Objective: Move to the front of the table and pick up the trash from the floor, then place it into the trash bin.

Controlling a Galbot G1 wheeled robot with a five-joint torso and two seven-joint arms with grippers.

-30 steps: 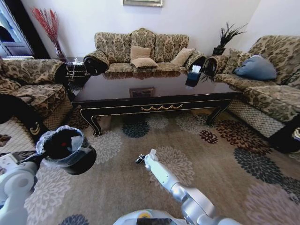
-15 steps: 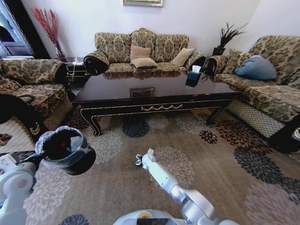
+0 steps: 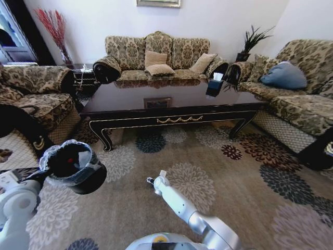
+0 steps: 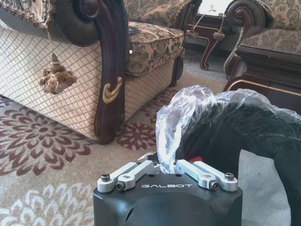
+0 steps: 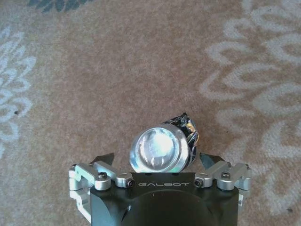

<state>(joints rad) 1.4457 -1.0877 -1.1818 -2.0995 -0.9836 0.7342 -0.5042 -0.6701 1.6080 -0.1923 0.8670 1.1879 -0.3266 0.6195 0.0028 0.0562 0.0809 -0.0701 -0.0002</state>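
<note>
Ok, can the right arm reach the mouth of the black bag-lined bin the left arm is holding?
Probably yes. The round black bag-lined trash bin sits in the left gripper with its mouth open, and bare patterned carpet lies between it and the right gripper.

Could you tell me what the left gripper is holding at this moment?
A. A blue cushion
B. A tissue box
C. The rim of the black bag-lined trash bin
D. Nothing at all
C: the left wrist view shows the left gripper shut on the bagged rim of the trash bin, and the head view shows that bin carried at the left arm's end, above the carpet.
</note>
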